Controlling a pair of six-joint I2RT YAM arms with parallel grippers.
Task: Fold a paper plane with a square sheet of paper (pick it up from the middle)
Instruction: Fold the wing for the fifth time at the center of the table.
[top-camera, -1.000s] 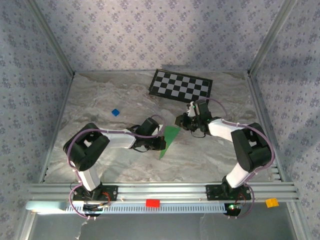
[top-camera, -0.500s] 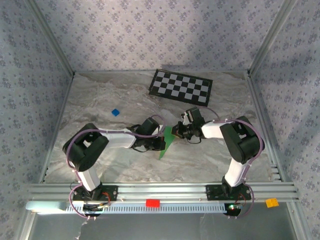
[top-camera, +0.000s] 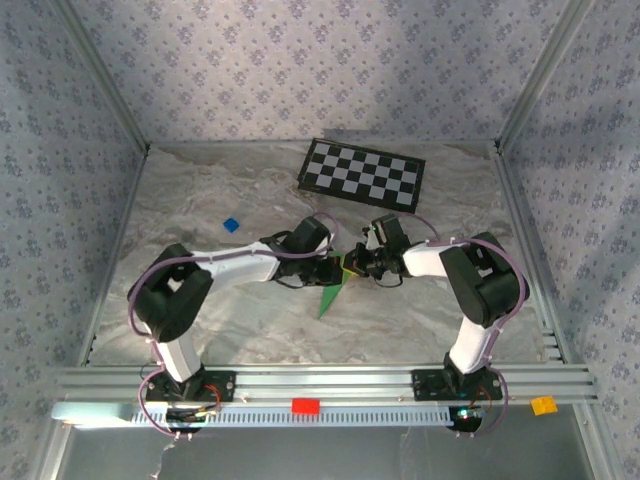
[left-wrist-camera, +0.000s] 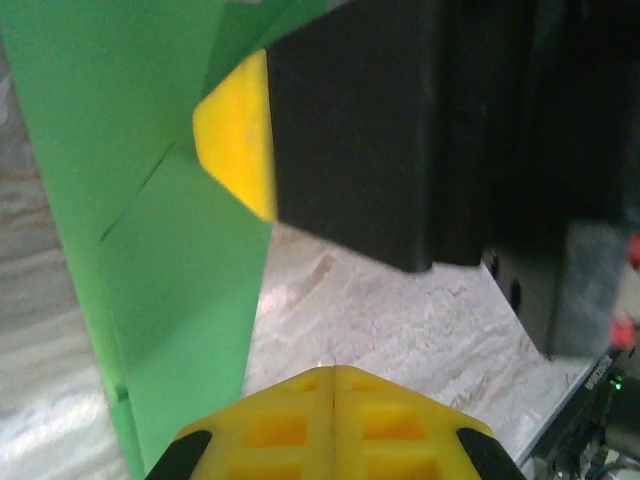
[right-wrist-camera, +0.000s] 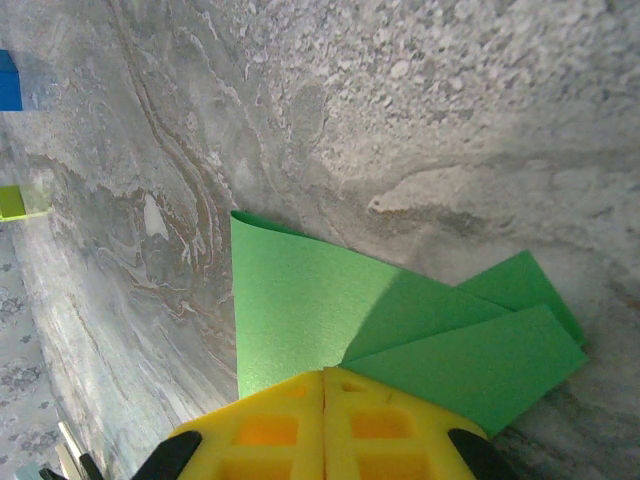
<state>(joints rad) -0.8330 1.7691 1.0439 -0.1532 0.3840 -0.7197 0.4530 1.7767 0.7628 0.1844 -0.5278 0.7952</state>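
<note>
Pinching green paper (right-wrist-camera: 300, 300) at table (top-camera: 200, 190) centre | right gripper (right-wrist-camera: 323, 378) clamped on it | left gripper (left-wrist-camera: 332, 375) fingers pressed together, beside it

Top view: green paper (top-camera: 329, 298) mostly covered by left claw (top-camera: 335, 270) and right claw (top-camera: 350, 265); lower tip shows. Left wrist: paper runs off top and bottom edges; right claw blurred. Right wrist: paper's near part behind yellow fingertips (right-wrist-camera: 270, 430); blue block (right-wrist-camera: 8, 80) cut by left edge.

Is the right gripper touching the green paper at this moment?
Touching. In the right wrist view the right gripper is shut, its yellow tips pressed on the green paper, with no gap between them.
</note>
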